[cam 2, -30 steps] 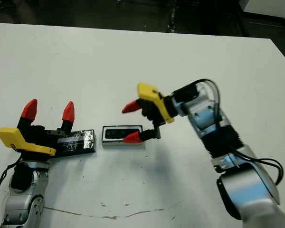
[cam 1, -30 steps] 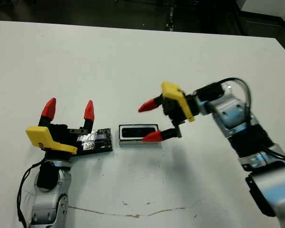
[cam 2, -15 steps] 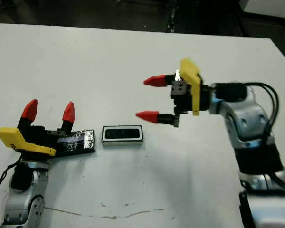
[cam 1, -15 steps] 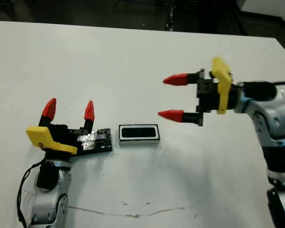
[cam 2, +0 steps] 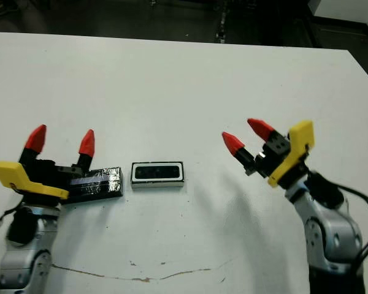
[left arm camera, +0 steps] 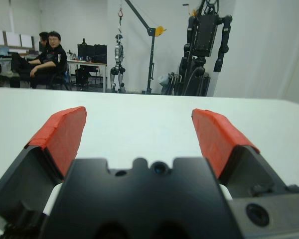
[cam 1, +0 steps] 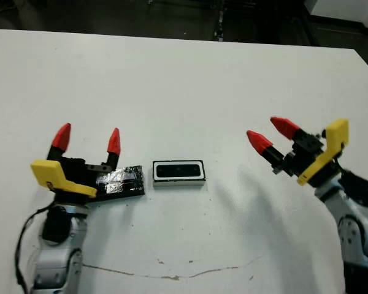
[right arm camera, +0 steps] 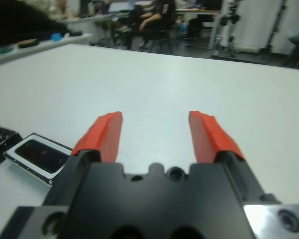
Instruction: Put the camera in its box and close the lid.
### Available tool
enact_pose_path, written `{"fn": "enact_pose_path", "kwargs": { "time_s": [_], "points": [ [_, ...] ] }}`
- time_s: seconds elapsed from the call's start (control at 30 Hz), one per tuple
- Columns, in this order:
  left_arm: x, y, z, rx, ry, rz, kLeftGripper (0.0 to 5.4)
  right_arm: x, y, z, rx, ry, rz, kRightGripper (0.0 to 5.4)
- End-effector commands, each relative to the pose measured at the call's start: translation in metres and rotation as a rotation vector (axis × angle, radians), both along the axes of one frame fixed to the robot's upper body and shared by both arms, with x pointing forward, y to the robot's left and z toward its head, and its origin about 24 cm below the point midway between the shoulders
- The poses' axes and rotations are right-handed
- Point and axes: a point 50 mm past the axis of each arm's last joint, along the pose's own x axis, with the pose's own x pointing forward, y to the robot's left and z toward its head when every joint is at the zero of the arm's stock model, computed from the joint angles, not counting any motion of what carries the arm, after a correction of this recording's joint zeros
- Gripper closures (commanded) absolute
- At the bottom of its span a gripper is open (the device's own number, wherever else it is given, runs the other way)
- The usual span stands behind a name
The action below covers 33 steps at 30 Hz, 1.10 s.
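I see the table (cam 1: 172, 79) as smooth matt white, scuffed near me. The lid (cam 1: 124, 181) looks crinkled, shiny black, foil-like. The box (cam 1: 179, 182) has plain white walls around a glossy dark camera (cam 1: 178, 171). Fingertips (cam 1: 113, 141) look matt red.

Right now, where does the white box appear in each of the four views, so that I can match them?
Left eye view: the box sits a little left of centre, the camera inside it.
Right eye view: left of centre.
Left wrist view: not in it.
Right wrist view: at the lower left edge, beside the right gripper's own body.
Shared landmark: the black lid lying just beside the box's left end.
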Motion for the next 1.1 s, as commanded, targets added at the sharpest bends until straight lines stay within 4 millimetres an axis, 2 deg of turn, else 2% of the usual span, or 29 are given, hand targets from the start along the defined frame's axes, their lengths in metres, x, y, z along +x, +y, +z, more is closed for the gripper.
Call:
{"fn": "enact_pose_path", "kwargs": {
  "time_s": [0.03, 0.37, 0.6, 0.7, 0.87, 1.1],
  "points": [
    [0.000, 0.011, 0.011, 0.072, 0.004, -0.038, 0.00, -0.007, -0.001, -0.003, 0.025, -0.020, -0.060, 2.52],
    [0.004, 0.039, 0.041, 0.271, 0.118, -0.288, 0.00, -0.017, 0.009, -0.012, 0.112, -0.015, -0.197, 4.19],
    [0.009, 0.045, 0.062, 0.496, 0.250, -0.441, 0.00, -0.018, 0.013, -0.015, 0.114, -0.050, -0.236, 5.36],
    [0.014, 0.046, 0.069, 0.579, 0.302, -0.542, 0.00, -0.017, 0.014, -0.016, 0.108, -0.050, -0.235, 5.39],
    [0.028, 0.052, 0.070, 0.612, 0.397, -0.768, 0.00, -0.016, 0.015, -0.016, 0.133, -0.039, -0.225, 5.39],
    [0.042, 0.056, 0.059, 0.607, 0.448, -1.029, 0.00, -0.015, 0.014, -0.018, 0.124, -0.041, -0.223, 5.39]
  ]
}}
